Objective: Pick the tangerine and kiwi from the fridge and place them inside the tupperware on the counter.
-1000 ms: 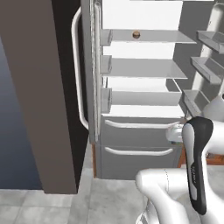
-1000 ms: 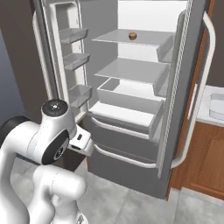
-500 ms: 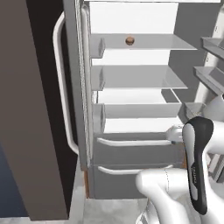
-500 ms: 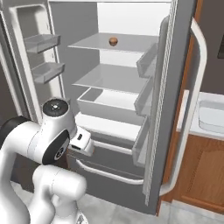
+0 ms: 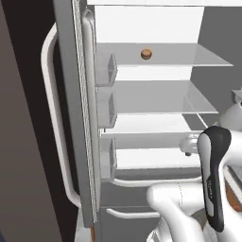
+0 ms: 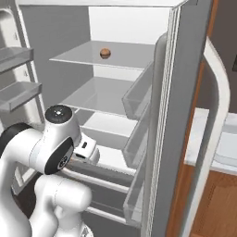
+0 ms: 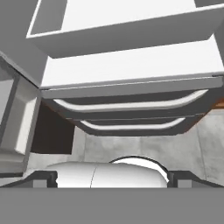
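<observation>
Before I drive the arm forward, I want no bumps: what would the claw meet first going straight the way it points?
Probably the fridge's lower drawer fronts with their curved white handles; the open claw looks down at them, though depth is unclear.

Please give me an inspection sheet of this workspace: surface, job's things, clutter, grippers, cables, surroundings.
Surface: grey shelf in the open fridge.
Job's things: one small round orange-brown fruit on the upper shelf, likely the tangerine; white counter right of the fridge.
Clutter: nothing seen.
Grippers: gripper open, holding nothing, pointing down at the lower drawers.
Cables: nothing seen.
Surroundings: door bins, grey tile floor.
</observation>
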